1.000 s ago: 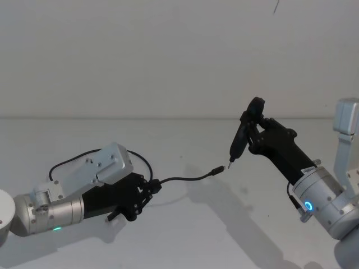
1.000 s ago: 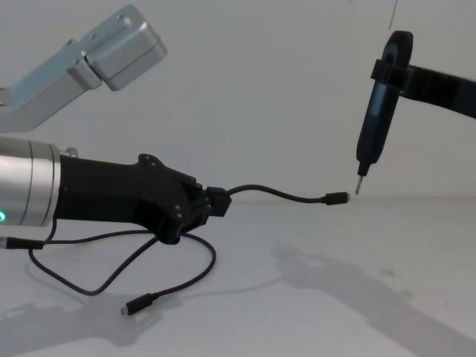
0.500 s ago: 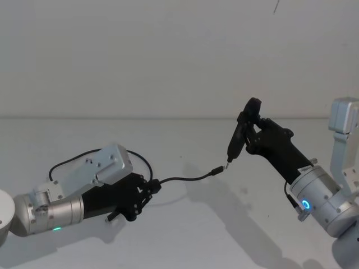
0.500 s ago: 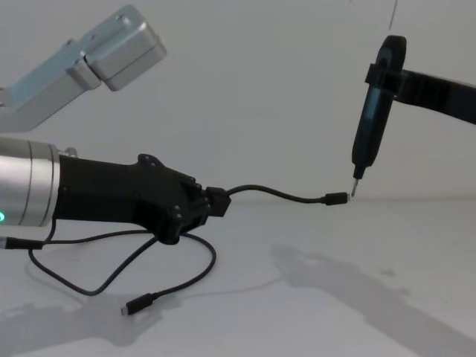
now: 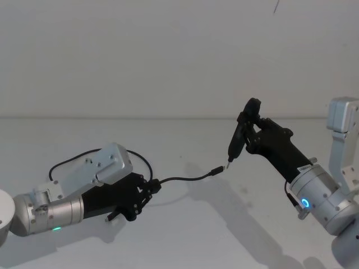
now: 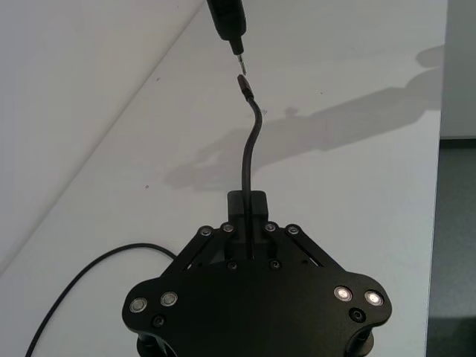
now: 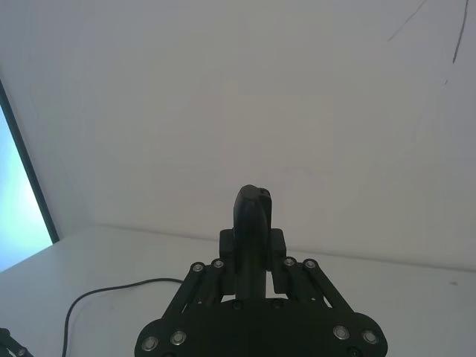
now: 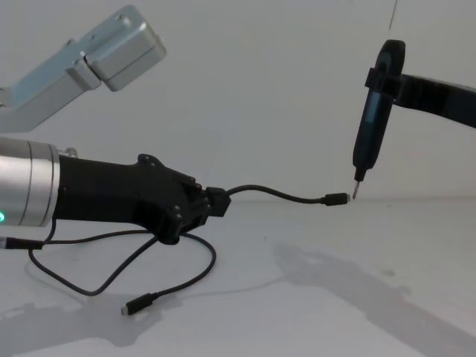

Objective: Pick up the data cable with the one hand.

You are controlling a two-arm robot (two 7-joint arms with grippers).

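The data cable [image 5: 185,179] is a thin black cord. My left gripper [image 5: 150,187], the one hand with the green ring, is shut on it near one end and holds it off the table. In the chest view the cable [image 8: 275,194] arcs right from the left gripper [image 8: 213,202] to a small plug [image 8: 336,198] in the air. The rest loops on the table to a second plug [image 8: 138,304]. My right gripper [image 5: 251,133] is shut on a black pen-shaped tool [image 8: 374,119], whose metal tip [image 8: 355,193] hangs just beside the raised plug. In the left wrist view the tool [image 6: 227,18] is close to the plug [image 6: 244,85].
The white table [image 5: 185,235] meets a white wall behind it. A white round object [image 5: 3,216] sits at the head view's left edge. The table's edge and dark floor [image 6: 455,238] lie to one side in the left wrist view.
My right gripper has shifted the pen-shaped tool slightly left, nearer the raised plug. The left gripper and the cable have stayed almost still.
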